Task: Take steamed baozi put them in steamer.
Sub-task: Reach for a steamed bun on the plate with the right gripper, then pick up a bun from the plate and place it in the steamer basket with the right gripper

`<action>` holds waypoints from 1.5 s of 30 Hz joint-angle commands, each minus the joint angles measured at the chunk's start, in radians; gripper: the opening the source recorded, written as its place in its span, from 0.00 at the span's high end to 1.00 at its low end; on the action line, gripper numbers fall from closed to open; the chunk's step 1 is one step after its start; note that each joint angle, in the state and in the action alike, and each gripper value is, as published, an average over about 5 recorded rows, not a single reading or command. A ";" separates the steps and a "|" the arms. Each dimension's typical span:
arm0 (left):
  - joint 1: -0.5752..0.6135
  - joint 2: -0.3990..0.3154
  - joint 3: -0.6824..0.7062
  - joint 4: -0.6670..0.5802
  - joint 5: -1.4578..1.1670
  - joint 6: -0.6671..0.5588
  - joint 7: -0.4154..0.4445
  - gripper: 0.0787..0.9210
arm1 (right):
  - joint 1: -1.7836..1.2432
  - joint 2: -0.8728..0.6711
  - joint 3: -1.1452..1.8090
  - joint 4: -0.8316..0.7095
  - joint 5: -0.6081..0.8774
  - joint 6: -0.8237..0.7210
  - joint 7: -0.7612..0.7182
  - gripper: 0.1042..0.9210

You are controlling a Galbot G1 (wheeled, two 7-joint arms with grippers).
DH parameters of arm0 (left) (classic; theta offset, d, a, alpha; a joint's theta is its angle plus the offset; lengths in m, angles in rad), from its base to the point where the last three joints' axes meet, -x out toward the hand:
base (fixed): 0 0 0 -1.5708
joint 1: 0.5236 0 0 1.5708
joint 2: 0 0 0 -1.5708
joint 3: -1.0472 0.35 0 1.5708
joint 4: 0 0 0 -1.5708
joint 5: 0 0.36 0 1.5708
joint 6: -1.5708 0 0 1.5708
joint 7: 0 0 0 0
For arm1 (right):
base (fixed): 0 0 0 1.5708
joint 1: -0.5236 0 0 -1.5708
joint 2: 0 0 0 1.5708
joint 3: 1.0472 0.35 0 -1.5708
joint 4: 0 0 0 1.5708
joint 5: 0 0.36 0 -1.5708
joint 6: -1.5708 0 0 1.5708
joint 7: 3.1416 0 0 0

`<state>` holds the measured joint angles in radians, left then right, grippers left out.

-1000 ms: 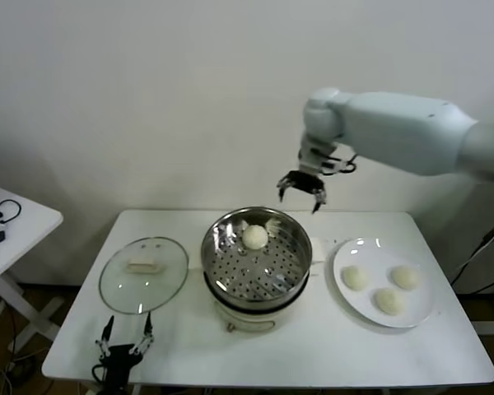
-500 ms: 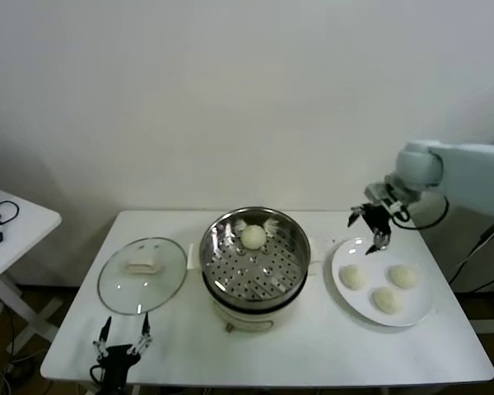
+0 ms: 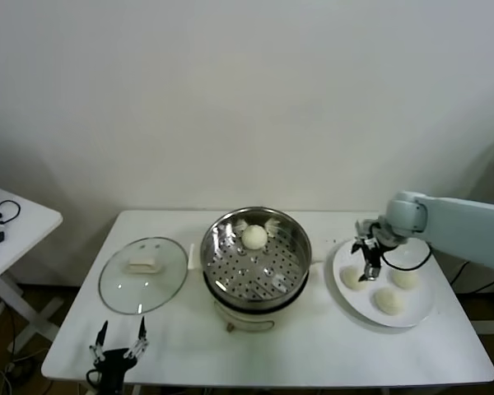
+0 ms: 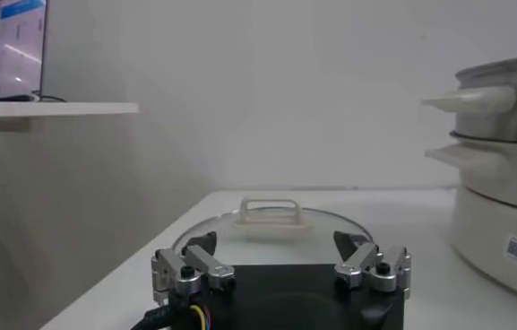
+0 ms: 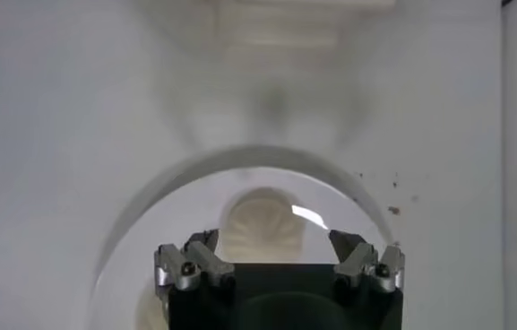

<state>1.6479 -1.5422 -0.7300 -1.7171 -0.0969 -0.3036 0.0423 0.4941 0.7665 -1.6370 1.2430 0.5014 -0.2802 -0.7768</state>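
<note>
One baozi [image 3: 254, 236] already sits on the perforated tray at the far side of the steamer [image 3: 256, 257], mid counter [image 3: 313, 350]. Three baozi are left on the white plate [image 3: 415, 311] to my right of the steamer: one on the steamer side [image 3: 351, 277], one at the far right [image 3: 405, 278], one nearest me [image 3: 387, 300]. So roughly a quarter done by my count, three transfers to go.

I have the right gripper [image 3: 369, 262] low over the plate, just above the steamer-side bun. Its jaws are spread wide and empty; in the right wrist view the right gripper [image 5: 279, 260] frames that bun [image 5: 262, 222] between the two tips, not touching it as far as I can tell. I judge this as lining up for the second pick: drop a bit more, then close gently, since soft dough will dent.

My left gripper [image 3: 117, 350] is parked at the near left edge of the counter, jaws spread, holding nothing. The glass lid [image 3: 143, 274] lies flat just beyond it, knob up, clear of the steamer.
</note>
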 commanded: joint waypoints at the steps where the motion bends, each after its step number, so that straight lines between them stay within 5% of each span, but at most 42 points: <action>1: -0.001 0.003 0.000 0.007 0.001 -0.001 0.000 0.12 | -0.117 0.014 0.076 -0.058 -0.031 -0.057 0.027 0.12; 11: -0.001 0.006 0.002 0.008 0.000 -0.003 -0.002 0.12 | -0.115 0.031 0.074 -0.082 -0.082 -0.039 0.010 0.15; 23: -0.003 0.006 -0.001 0.009 0.001 -0.004 -0.005 0.12 | -0.048 0.010 0.054 -0.060 -0.075 -0.020 -0.034 0.39; 36: -0.006 -0.001 0.005 -0.013 0.003 0.007 -0.006 0.12 | 0.757 0.086 -0.344 0.215 0.314 0.007 -0.193 0.41; 45: -0.009 -0.003 0.011 -0.005 0.008 0.002 -0.006 0.12 | 0.756 0.202 -0.087 0.397 0.488 -0.125 -0.120 0.40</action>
<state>1.6390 -1.5441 -0.7208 -1.7222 -0.0908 -0.3007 0.0358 1.0810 0.8883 -1.8056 1.4814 0.8103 -0.3318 -0.9138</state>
